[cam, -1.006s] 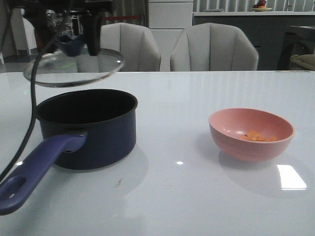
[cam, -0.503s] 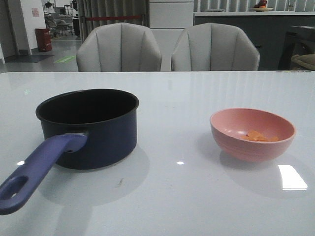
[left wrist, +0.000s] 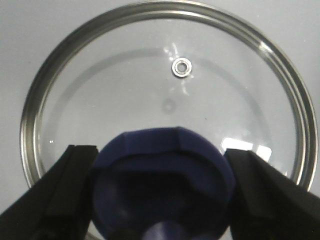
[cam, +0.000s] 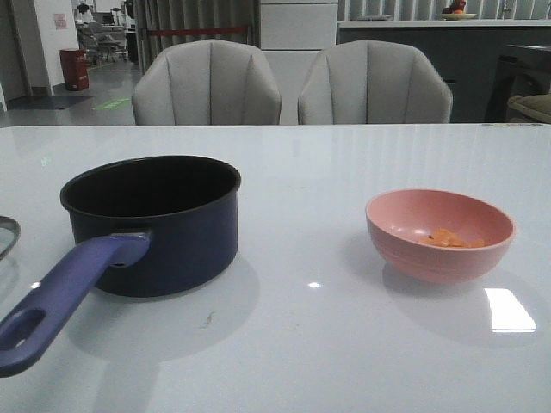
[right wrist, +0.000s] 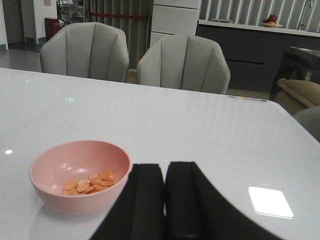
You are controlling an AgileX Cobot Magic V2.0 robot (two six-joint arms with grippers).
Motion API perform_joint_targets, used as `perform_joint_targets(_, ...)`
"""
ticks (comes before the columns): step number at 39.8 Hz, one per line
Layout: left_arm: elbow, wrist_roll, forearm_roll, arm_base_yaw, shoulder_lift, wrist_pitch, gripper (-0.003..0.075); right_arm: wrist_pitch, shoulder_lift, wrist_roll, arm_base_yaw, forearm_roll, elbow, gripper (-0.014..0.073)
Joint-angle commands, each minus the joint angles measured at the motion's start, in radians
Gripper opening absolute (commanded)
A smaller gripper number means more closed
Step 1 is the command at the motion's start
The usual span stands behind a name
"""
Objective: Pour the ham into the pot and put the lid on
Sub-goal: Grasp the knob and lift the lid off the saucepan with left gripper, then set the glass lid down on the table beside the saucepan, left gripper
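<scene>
The dark navy pot stands at the table's left, its purple-blue handle pointing to the front left; its black inside looks empty. The ham lies in a pink bowl at the right, and shows in the right wrist view. The glass lid lies low over the white table; only its rim shows at the front view's far left edge. My left gripper is closed on the lid's blue knob. My right gripper is shut and empty, just right of the bowl.
Two grey chairs stand behind the table's far edge. The white glossy table carries only the pot, the bowl and the lid. A dark counter is far behind.
One second ago my left gripper held the lid above the pot. Half a second ago it was out of the front view. Now the lid's rim shows low at the far left.
</scene>
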State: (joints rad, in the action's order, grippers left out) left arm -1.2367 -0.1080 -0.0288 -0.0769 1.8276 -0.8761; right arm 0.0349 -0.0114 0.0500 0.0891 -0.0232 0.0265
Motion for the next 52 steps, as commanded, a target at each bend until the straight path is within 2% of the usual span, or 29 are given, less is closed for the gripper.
perform_joint_targets(1, -0.024, 0.016, -0.03, 0.003, -0.017, 0.037, 0.026, -0.078, -0.018, 0.007, -0.006, 0.014, -0.005, 0.0157)
perform_joint_targets(8, -0.024, 0.016, -0.03, 0.003, 0.008, 0.033, 0.03, -0.078, -0.018, 0.007, -0.006, 0.014, -0.005, 0.0157)
perform_joint_targets(12, -0.024, 0.016, -0.03, 0.003, 0.013, 0.033, 0.041, -0.078, -0.018, 0.007, -0.006, 0.014, -0.005, 0.0157)
perform_joint_targets(16, -0.024, 0.016, -0.03, 0.003, 0.013, 0.025, 0.0559, -0.078, -0.018, 0.007, -0.006, 0.014, -0.005, 0.0157)
perform_joint_targets(18, -0.024, 0.016, -0.03, 0.003, 0.013, 0.013, 0.0599, -0.078, -0.018, 0.007, -0.006, 0.014, -0.005, 0.0157)
perform_joint_targets(27, -0.061, 0.048, -0.023, 0.004, -0.001, -0.033, 0.0606, -0.078, -0.018, 0.007, -0.006, 0.014, -0.005, 0.0157)
perform_joint_targets(36, -0.033, 0.089, -0.023, 0.032, -0.147, -0.007, 0.0606, -0.078, -0.018, 0.007, -0.006, 0.014, -0.005, 0.0157)
perform_joint_targets(52, 0.203, 0.096, -0.039, 0.041, -0.598, 0.229, 0.0606, -0.078, -0.018, 0.007, -0.006, 0.014, -0.005, 0.0157)
